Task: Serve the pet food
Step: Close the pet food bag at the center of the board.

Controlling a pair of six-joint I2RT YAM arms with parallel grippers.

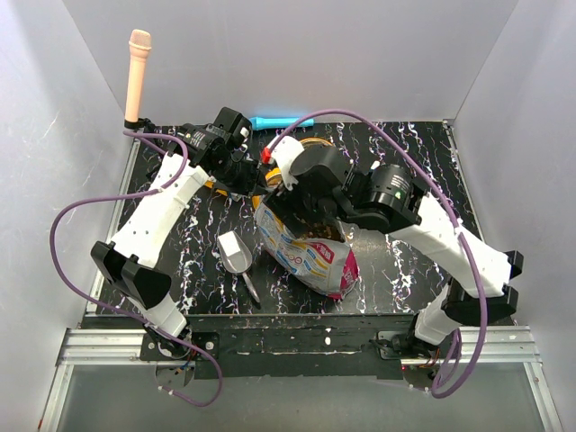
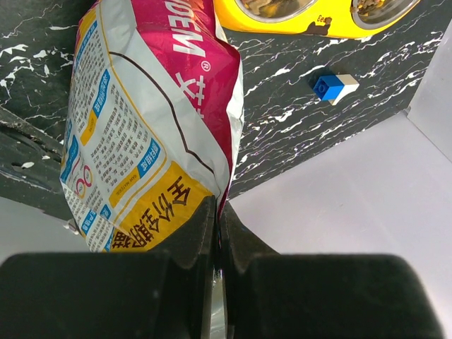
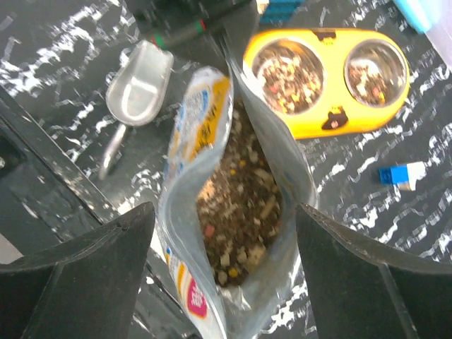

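From above, my arms crowd over the foil bag (image 1: 310, 256), partly hiding its mouth; the scoop (image 1: 236, 252) lies beside it. The left wrist view shows my left gripper (image 2: 215, 212) pinched tight on the bag's edge. The right wrist view looks inside best: pet food (image 3: 236, 212) in the bag and in both cups of the yellow bowl (image 3: 332, 78), with my right gripper (image 3: 224, 212) spread wide astride the mouth, seemingly touching nothing.

The foil bag (image 2: 141, 120) shows white letters "DEM®" on its pink panel; the small print is unreadable.
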